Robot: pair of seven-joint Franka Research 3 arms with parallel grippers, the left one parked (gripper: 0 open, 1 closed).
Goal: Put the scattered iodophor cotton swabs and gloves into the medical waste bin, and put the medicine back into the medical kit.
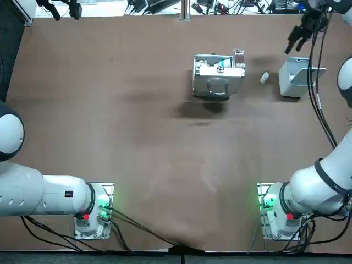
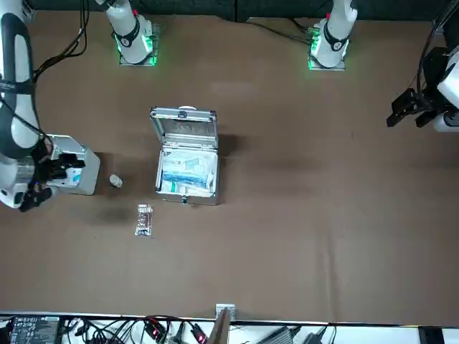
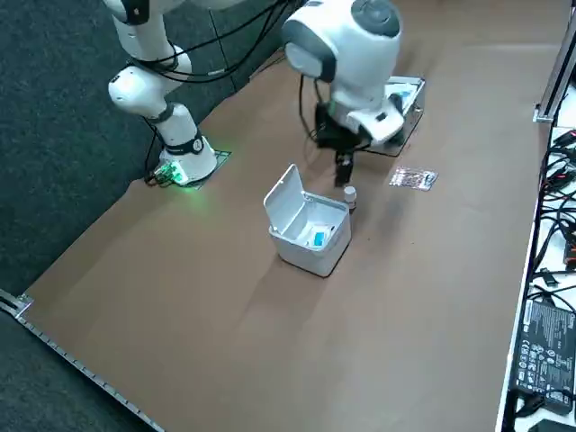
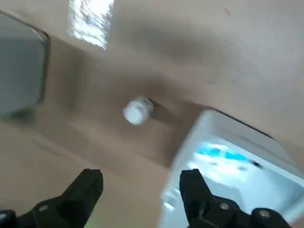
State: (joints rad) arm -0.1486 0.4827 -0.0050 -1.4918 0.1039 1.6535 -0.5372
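My right gripper (image 1: 296,41) hangs open and holds nothing, above the table just past the far side of the white medical waste bin (image 1: 296,77). Between its fingers (image 4: 88,188) in the wrist view I see the small white medicine bottle (image 4: 137,110) lying on the table beside the bin (image 4: 237,164). The bin's lid is up, and something blue (image 3: 317,238) lies inside. The bottle (image 1: 264,77) sits between the bin and the open silver medical kit (image 1: 217,74). A packet of cotton swabs (image 1: 238,55) lies at the kit's far right corner.
The brown table (image 1: 137,137) stretches wide on the kit's left and towards the arm bases. Cables and equipment (image 1: 220,6) line the far edge. The right arm's cable (image 1: 316,93) hangs over the bin area.
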